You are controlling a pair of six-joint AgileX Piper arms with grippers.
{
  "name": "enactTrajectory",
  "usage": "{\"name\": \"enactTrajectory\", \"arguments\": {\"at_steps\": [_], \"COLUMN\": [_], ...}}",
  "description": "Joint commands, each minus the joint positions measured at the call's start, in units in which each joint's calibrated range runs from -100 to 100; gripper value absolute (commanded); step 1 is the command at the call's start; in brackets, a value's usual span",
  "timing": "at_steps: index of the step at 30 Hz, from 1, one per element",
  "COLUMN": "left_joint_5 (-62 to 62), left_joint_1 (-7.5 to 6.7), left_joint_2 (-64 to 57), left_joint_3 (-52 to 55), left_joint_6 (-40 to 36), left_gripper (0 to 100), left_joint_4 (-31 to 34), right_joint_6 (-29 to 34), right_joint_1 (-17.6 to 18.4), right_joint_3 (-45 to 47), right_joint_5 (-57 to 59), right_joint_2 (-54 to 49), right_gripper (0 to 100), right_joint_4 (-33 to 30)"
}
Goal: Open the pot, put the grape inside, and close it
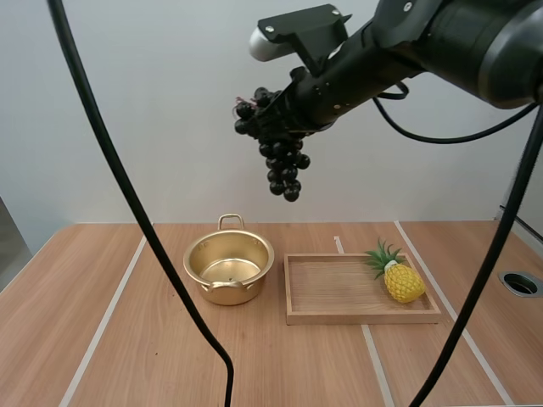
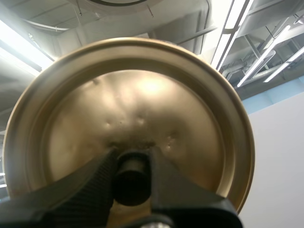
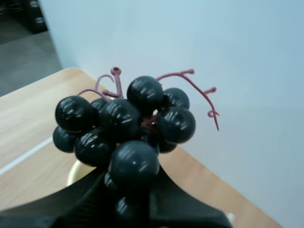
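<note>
- Your left gripper (image 2: 131, 164) pinched the lid (image 2: 142, 99) — the pot (image 1: 229, 270) stood open.
- Your right gripper (image 3: 129, 187) pinched the grapes (image 1: 284, 161), high up, well above the pot.
- Next step, I'd say, was to bring them down into the pot — then let go.

Pot (image 1: 229, 270) is sitting open on the table (image 1: 51, 305), left of centre. Tray (image 1: 361, 318) is lying just beside it on the right, not touching. Pineapple (image 1: 400, 280) is lying in the tray's right end. Grapes (image 1: 282, 161) are hanging high above the table, roughly over the pot's right side, pinched in the right gripper (image 1: 270, 108). Lid (image 2: 142, 104) is off the pot, its knob (image 2: 131, 180) sitting between the left gripper's (image 2: 131, 164) fingers.
</note>
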Motion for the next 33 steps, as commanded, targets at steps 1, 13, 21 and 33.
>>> {"name": "enactTrajectory", "arguments": {"at_steps": [1,13,21,33], "left_joint_5": [-2.96,-10.5,-10.5,-10.5], "left_joint_1": [-0.13,-0.13,-0.13,-0.13], "left_joint_2": [-0.21,-0.21,-0.21,-0.21], "left_joint_3": [-0.19,-0.19,-0.19,-0.19], "left_joint_6": [-0.15,-0.15,-0.15,-0.15], "left_gripper": [0,0,0,0], "left_joint_4": [0.52,-0.02,-0.02,-0.02], "right_joint_6": [0.6,-1.25,-3.5,-3.21], "right_joint_1": [2.39,7.75,7.96,7.09], "right_joint_3": [-1.61,-1.63,-1.63,-1.47], "right_joint_5": [-1.72,-13.12,-19.1,-16.86], "right_joint_2": [2.52,20.71,31.76,37.79], "right_gripper": [0,0,0,0], "right_joint_4": [1.15,1.15,0.42,-5.7]}}
